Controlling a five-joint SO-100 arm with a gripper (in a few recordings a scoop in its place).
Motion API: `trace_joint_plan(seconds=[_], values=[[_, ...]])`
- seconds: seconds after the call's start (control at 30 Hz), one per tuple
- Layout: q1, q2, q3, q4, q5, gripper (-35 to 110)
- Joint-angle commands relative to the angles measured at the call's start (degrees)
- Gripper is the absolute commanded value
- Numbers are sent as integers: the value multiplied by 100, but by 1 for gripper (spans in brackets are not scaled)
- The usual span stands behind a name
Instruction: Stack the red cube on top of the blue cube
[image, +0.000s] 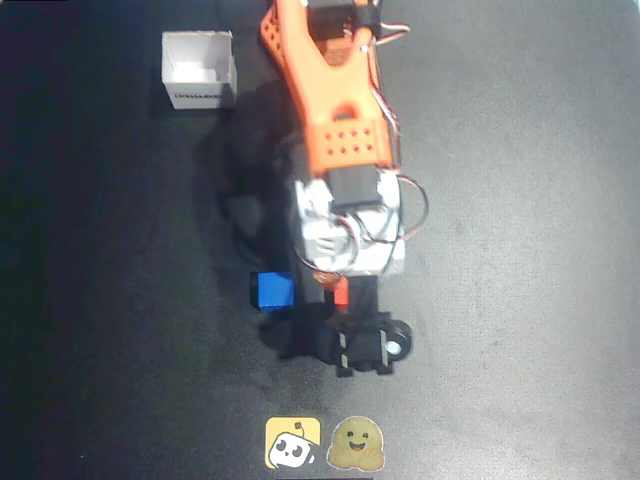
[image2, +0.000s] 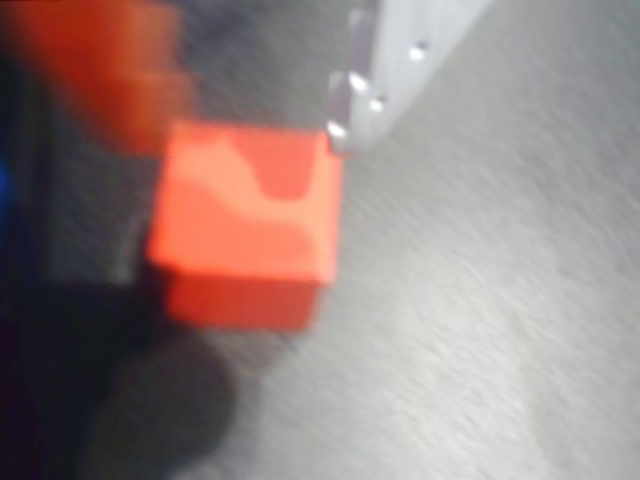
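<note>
Pincer (image2: 250, 130) around red cube (image2: 245, 235), can't tell if clamped. Grasp step, I think. Next: lift onto blue cube (image: 272, 290) just beside.

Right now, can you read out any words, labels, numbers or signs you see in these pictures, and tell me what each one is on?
White box: a dark printed line on its front face in the overhead view, too small and blurred to read.
Yellow sticker: a cartoon robot face, no words.
Round sticker: a smiling face, no words.
Red cube and blue cube: no markings visible.
</note>
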Motion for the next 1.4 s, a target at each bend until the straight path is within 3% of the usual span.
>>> trace_joint_plan(seconds=[0.0,0.6,0.83,1.03,1.37], values=[[-70,-35,-343,-88,53,27],[-158,-712,-272,-615,193,26],[-132,-1020,-264,-756,229,19],[-88,-1151,-158,-914,264,0],[9,-1116,-378,-624,202,0]])
